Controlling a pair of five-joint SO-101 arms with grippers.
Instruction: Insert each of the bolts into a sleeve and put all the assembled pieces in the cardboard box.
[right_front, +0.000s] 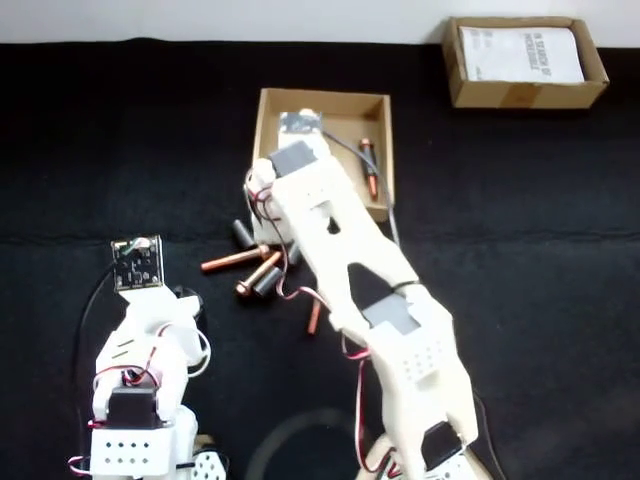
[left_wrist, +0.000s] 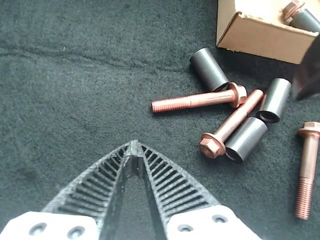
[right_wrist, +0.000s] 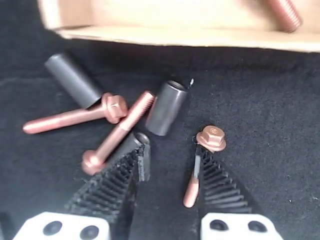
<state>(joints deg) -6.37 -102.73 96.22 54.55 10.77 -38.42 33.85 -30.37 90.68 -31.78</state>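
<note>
The black table (right_front: 560, 300) is carrying everything. The right arm (right_front: 350, 250) is standing stretched out across it, up to the near wall of the box (right_front: 268, 130). The left arm (right_front: 150, 340) is sitting folded back at its own corner. A second box (right_front: 452, 60) is standing well apart at the far edge, with a sheet (right_front: 520, 52) lying in it.

The right gripper (right_wrist: 170, 155) is hanging low over the loose pile just in front of the box, its jaws spread wide and gripping nothing. The left gripper (left_wrist: 133, 147) is pointing at the same pile from the side, its jaws pressed together on nothing.

In the box one piece (right_front: 369, 165), a bolt in a sleeve, is lying along the side wall. On the cloth three sleeves (left_wrist: 246, 139) and three bolts (left_wrist: 197, 101) are lying loose. Two of the bolts are meeting head to tip, and a sleeve is lying against one of them. The third bolt (right_wrist: 202, 165) is lying apart, just beside one finger of the right gripper.
</note>
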